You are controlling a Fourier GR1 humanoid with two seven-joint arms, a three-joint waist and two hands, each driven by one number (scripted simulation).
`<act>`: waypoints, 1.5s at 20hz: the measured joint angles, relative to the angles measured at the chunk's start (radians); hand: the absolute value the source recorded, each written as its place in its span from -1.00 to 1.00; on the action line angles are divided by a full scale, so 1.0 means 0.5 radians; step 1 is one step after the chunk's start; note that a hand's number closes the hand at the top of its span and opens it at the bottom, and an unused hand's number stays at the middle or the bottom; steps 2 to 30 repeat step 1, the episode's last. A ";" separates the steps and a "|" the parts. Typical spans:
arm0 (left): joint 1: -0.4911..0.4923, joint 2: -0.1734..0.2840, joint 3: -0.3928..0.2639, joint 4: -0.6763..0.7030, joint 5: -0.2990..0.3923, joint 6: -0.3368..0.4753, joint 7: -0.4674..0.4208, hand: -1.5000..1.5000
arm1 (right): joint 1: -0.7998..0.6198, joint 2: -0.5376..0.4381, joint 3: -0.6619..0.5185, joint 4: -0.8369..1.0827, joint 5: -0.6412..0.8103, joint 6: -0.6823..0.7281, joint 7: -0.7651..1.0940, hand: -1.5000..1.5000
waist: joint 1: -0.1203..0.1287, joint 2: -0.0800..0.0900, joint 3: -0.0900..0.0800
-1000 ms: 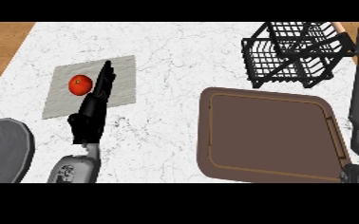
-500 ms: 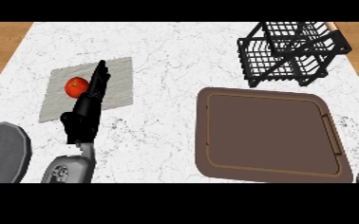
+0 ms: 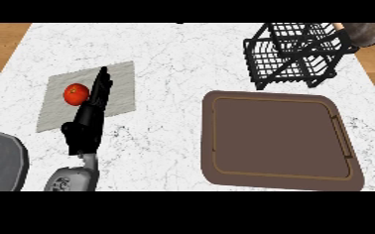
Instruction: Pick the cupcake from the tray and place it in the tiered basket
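The brown tray [image 3: 219, 129] lies at the right front and nothing stands on it. No cupcake shows anywhere. The black wire tiered basket [image 3: 296, 54] stands at the back right. A grey piece of my right forearm [image 3: 359, 32] shows at the upper right corner just behind the basket, with a small tan bit [image 3: 338, 26] at its end. The right hand itself cannot be made out against the black wires. My left hand [image 3: 92, 109] is open, its straight fingers lying over a grey mat beside a red tomato [image 3: 75, 93].
The grey mat [image 3: 121, 87] lies at the left of the white marble counter [image 3: 183, 54]. A grey rounded object [image 3: 11, 163] sits at the lower left edge. The wooden floor [image 3: 13, 37] shows past the counter's left edge.
My right forearm has left the right edge beside the tray and now shows only at the upper right corner behind the basket. The whole view has shifted slightly to the left.
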 measured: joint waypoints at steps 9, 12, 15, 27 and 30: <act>0.026 -0.002 -0.004 -0.012 0.006 -0.005 -0.014 0.00 | 0.062 -0.034 -0.075 -0.012 -0.076 0.059 -0.017 -1.00 | 0.003 0.001 0.000; 0.026 -0.002 -0.004 -0.012 0.006 -0.005 -0.014 0.00 | 0.062 -0.034 -0.075 -0.012 -0.076 0.059 -0.017 -1.00 | 0.003 0.001 0.000; 0.026 -0.002 -0.004 -0.012 0.006 -0.005 -0.014 0.00 | 0.062 -0.034 -0.075 -0.012 -0.076 0.059 -0.017 -1.00 | 0.003 0.001 0.000; 0.026 -0.002 -0.004 -0.012 0.006 -0.005 -0.014 0.00 | 0.062 -0.034 -0.075 -0.012 -0.076 0.059 -0.017 -1.00 | 0.003 0.001 0.000; 0.026 -0.002 -0.004 -0.012 0.006 -0.005 -0.014 0.00 | 0.062 -0.034 -0.075 -0.012 -0.076 0.059 -0.017 -1.00 | 0.003 0.001 0.000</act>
